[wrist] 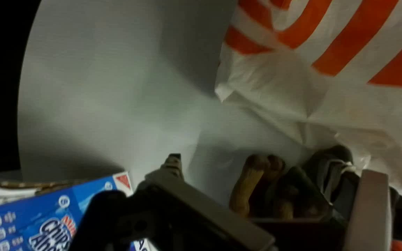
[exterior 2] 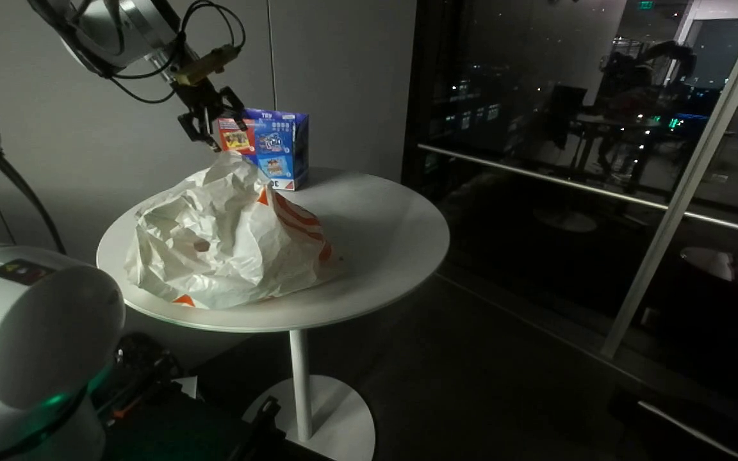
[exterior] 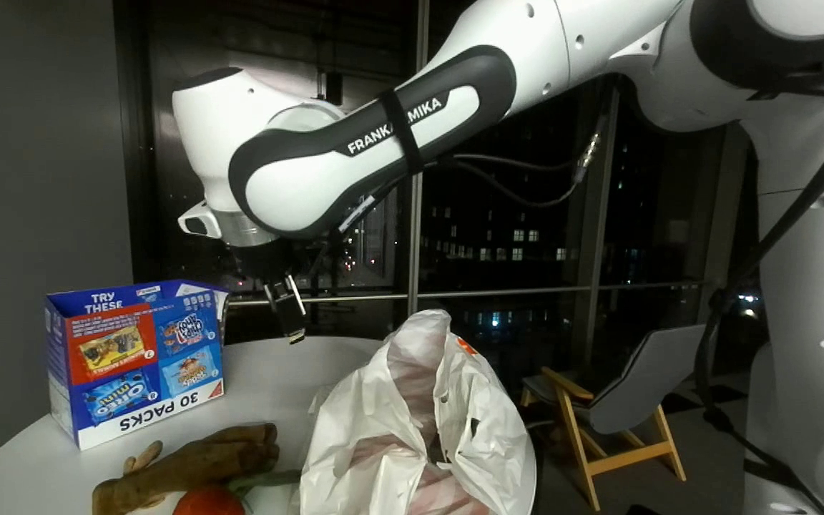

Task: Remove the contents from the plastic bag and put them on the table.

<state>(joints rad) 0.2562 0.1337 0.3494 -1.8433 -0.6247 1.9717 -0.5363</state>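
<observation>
The white plastic bag with orange print stands crumpled on the round table in both exterior views (exterior: 369,436) (exterior 2: 266,246) and in the wrist view (wrist: 291,80). Its inside is mostly hidden. Beside it lie brown knobbly roots (exterior: 197,461), also in the wrist view (wrist: 248,188), and a red-orange round item (exterior: 208,502). A green item (exterior: 262,481) lies between them and the bag. My gripper (exterior 2: 229,138) is open and empty in the air, behind the bag and near the snack box in an exterior view (exterior: 296,333). In the wrist view its fingers (wrist: 305,212) are spread above the roots.
A blue and red snack box (exterior: 133,365) stands on the white table (exterior: 297,379), close to the gripper; it also shows in an exterior view (exterior 2: 273,153) and the wrist view (wrist: 47,216). A grey chair (exterior: 626,400) stands beyond the table by the window.
</observation>
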